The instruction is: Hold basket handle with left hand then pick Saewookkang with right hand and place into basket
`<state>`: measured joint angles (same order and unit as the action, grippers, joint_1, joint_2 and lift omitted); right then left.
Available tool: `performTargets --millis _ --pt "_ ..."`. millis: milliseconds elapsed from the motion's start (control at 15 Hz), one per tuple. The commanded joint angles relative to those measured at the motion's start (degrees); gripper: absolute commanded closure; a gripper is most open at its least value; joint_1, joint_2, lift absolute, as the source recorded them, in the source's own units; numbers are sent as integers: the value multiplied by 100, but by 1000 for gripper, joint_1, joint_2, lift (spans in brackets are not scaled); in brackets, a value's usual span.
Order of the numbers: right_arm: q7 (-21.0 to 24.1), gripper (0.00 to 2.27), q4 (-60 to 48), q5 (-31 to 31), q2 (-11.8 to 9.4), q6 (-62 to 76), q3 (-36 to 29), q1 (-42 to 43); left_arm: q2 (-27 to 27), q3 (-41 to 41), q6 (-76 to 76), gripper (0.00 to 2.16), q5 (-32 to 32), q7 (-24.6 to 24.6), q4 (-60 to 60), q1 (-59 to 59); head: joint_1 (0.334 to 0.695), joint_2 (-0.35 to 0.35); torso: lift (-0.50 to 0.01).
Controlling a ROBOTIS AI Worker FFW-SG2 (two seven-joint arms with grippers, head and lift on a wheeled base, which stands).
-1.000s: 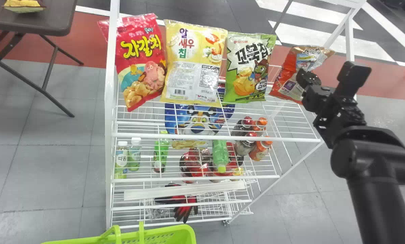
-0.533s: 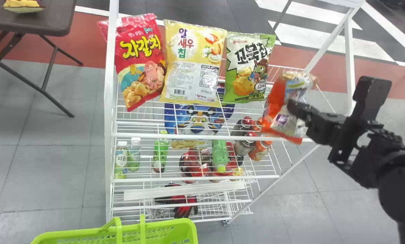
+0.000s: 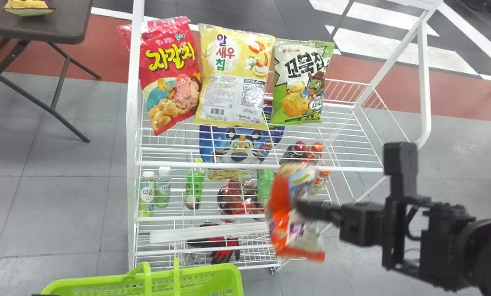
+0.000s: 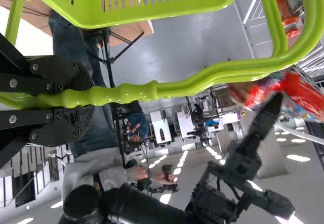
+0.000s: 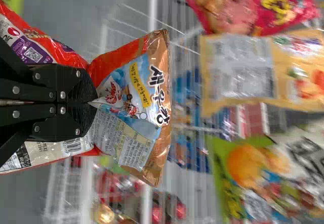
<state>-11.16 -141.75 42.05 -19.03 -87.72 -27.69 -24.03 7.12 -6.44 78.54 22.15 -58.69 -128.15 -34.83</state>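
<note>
Two nearly closed fingers of the right gripper (image 5: 95, 101) pinch the Saewookkang (image 5: 134, 82) mid-packet, before the rack (image 3: 237, 166), right of the basket (image 3: 204, 272); the left gripper (image 4: 86, 100) clasps its handle (image 4: 142, 91). Best steady the handle, clear the rim, then lower and release
</note>
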Motion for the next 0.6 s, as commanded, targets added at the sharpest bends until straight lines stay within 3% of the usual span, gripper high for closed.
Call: performTargets --millis 0,400,533 --pt "-9 2219 -46 524 13 -236 176 -128 0 -24 0 1794 0 15 -26 -23 695 -350 -19" --pt "62 2219 -55 2053 39 -236 141 -330 0 -94 0 1798 -26 68 -52 -50 695 -350 -19" --pt "158 2219 -195 2229 48 -236 264 -488 0 -94 0 1794 -26 68 -61 -59 695 -350 -19"
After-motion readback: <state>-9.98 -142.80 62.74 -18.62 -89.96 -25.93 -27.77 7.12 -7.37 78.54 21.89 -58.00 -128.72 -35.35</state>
